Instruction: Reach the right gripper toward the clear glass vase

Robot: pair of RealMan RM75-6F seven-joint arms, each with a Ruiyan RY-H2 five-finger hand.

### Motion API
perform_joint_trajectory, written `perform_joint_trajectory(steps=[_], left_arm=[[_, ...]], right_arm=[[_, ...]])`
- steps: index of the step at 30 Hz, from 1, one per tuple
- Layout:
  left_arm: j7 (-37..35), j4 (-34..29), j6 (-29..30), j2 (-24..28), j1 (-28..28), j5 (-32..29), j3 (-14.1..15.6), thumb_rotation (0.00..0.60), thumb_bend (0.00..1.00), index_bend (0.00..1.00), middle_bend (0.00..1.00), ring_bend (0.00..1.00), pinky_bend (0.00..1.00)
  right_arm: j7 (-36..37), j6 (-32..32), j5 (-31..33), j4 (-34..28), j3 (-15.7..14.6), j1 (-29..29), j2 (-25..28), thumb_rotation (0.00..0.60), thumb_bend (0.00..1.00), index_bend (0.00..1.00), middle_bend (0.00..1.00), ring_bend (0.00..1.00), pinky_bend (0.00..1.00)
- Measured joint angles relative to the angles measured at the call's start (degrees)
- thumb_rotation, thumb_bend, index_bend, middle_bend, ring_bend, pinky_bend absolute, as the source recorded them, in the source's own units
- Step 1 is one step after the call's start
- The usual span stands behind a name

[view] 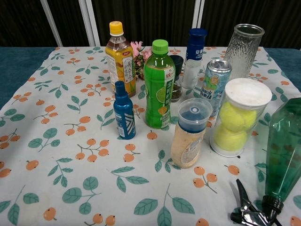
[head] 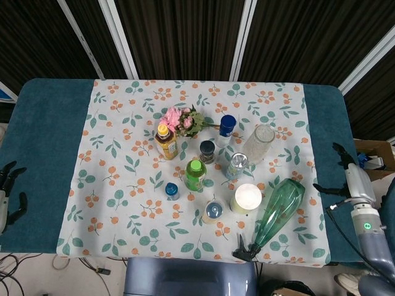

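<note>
The clear glass vase (head: 258,143) stands upright on the flowered cloth, right of centre; in the chest view the vase (view: 242,50) is at the back right. My right hand (head: 350,174) hovers over the blue table edge, well to the right of the vase, fingers spread and holding nothing. My left hand (head: 8,191) hangs at the far left edge of the head view, fingers apart and empty. Neither hand shows in the chest view.
Between vase and right hand lies a green spray bottle (head: 278,209) on its side. Around the vase stand a can (head: 236,164), a blue-capped white bottle (head: 226,130), a tennis ball tube (head: 246,198), a green bottle (head: 195,174) and pink flowers (head: 182,120).
</note>
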Motion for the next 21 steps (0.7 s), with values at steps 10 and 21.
perform_joint_trajectory(steps=[10, 21], left_arm=[[-0.3, 0.1, 0.4, 0.1, 0.2, 0.5, 0.3, 0.6, 0.59, 0.17, 0.06, 0.11, 0.0], [0.1, -0.1, 0.8, 0.0, 0.5, -0.4, -0.1, 0.6, 0.59, 0.17, 0.06, 0.11, 0.0]], right_arm=[[1.9, -12.4, 15.5, 4.5, 6.8, 10.3, -4.6, 0.6, 0.16, 0.05, 0.12, 0.05, 0.21], [1.0, -16.5, 19.8, 11.8, 9.0, 17.9, -12.4, 0.6, 0.16, 0.05, 0.12, 0.05, 0.21]])
